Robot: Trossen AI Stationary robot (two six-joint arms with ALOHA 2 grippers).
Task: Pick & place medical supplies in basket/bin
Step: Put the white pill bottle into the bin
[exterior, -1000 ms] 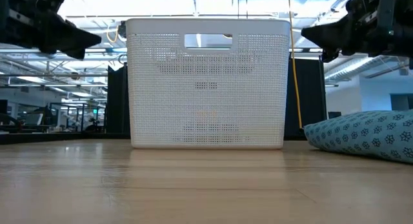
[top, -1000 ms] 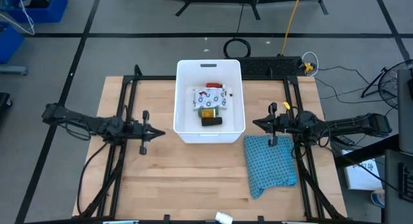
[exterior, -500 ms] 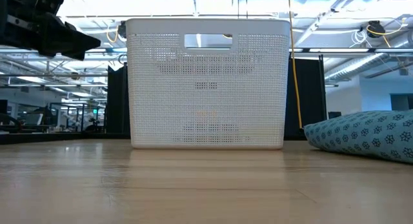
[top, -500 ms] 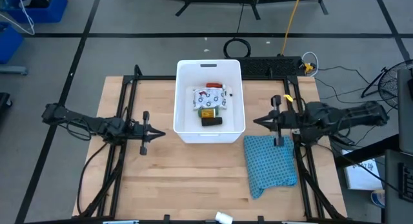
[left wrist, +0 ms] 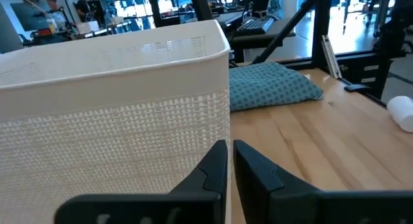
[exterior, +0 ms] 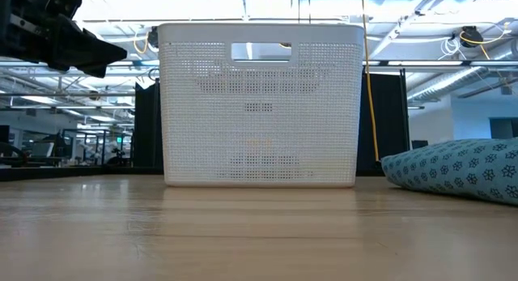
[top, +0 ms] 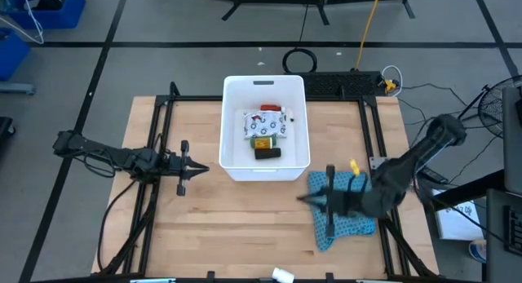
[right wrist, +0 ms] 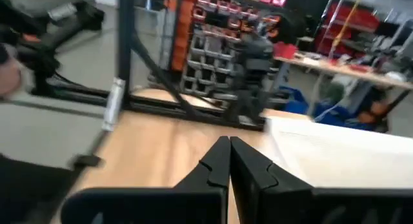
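The white tub (top: 232, 112) sits mid-table toward the far edge, w/ most supplies already in it: flat white packet w/ dark prints (top: 263, 124), a red tube (top: 270, 108) at its far side, a small green item with an orange-yellow label (top: 260, 143) and a black block (top: 267, 153) nearer the front wall. 1 small white bottle (top: 282, 275) lies alone at the table's near edge, partly cut off by the frame.

That bottle looks light, stiff and smooth, so prob. inclined to roll or skid; I'd take it across the body, not by the ends. The packet is thin and floppy, no longer a concern.

Left gripper (top: 198, 168) hangs just left of the tub, fingers pinched together on nothing, as the left wrist view confirms (left wrist: 230, 161). Right gripper (top: 303, 199) is over the blue knitted cloth (top: 342, 210), fingers closed and empty in its wrist view (right wrist: 228, 156).

Hard to read: the low view shows only the tub's perforated wall, contents hidden. Green item visible in the high view; whether there's a green block under the packet, can't tell.
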